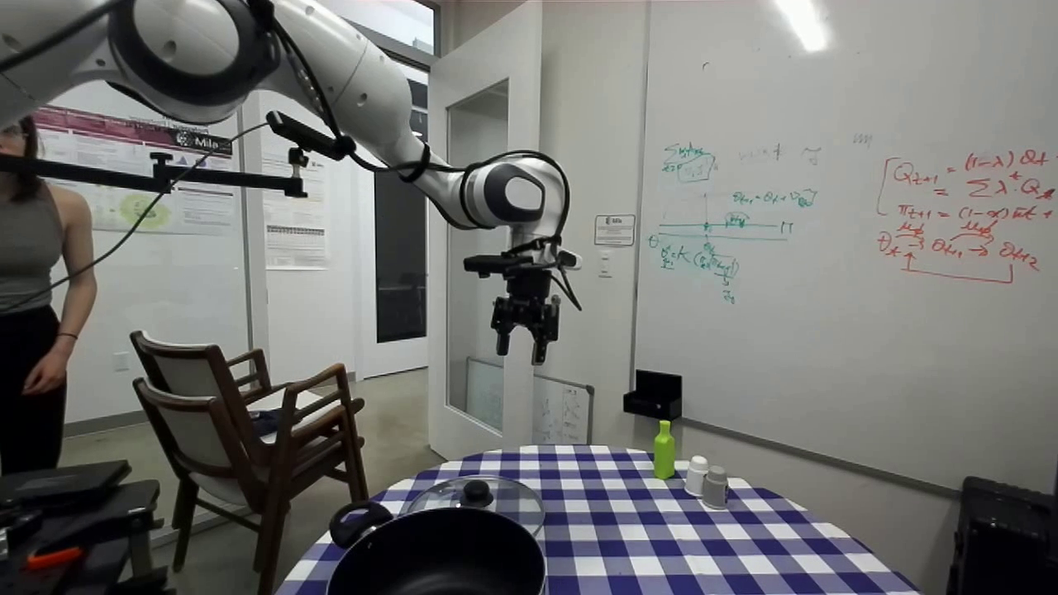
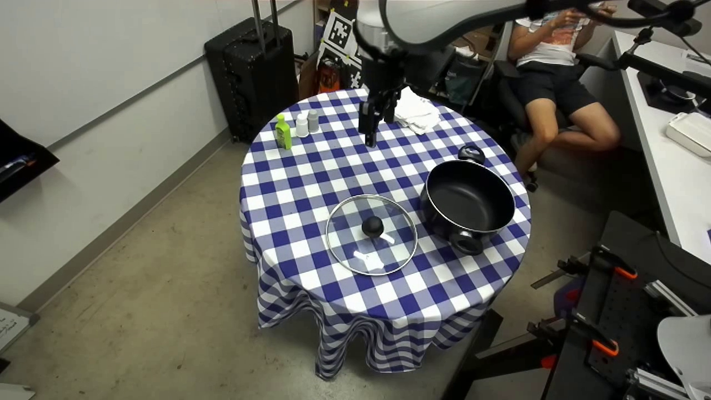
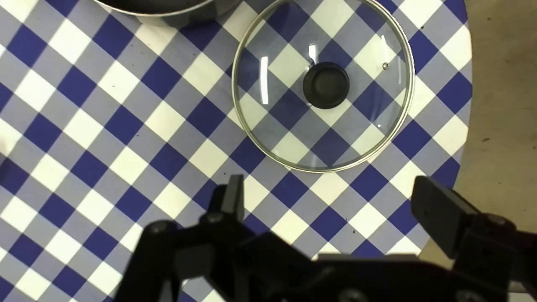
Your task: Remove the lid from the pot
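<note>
The lid (image 2: 371,238) is off the pot (image 2: 467,197) — just lying on the table (image 2: 333,172), right beside the pot at its 8 o'clock in an exterior view. The pincer (image 3: 329,191) hangs in midair, spread wide — lid's at its 12 o'clock in the wrist view.

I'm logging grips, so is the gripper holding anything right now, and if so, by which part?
Nothing is held. The gripper is open above the tablecloth, and the lid lies beside the pot, its knob untouched.
</note>
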You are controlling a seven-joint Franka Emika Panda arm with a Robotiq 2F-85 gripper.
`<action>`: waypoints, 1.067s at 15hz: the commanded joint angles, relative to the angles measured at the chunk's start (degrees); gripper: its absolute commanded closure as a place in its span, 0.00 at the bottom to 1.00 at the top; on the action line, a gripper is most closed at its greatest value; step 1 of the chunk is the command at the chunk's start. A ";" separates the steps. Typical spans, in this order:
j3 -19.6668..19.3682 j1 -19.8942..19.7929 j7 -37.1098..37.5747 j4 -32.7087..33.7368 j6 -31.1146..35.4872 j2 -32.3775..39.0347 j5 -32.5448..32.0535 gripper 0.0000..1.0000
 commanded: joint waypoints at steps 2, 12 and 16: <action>-1.09 -3.51 -4.40 -16.22 2.16 -13.61 1.69 0.00; -4.09 -5.55 -4.10 -44.12 6.95 -35.79 -1.96 0.00; -4.26 -5.34 -2.59 -51.52 10.07 -41.14 -4.43 0.00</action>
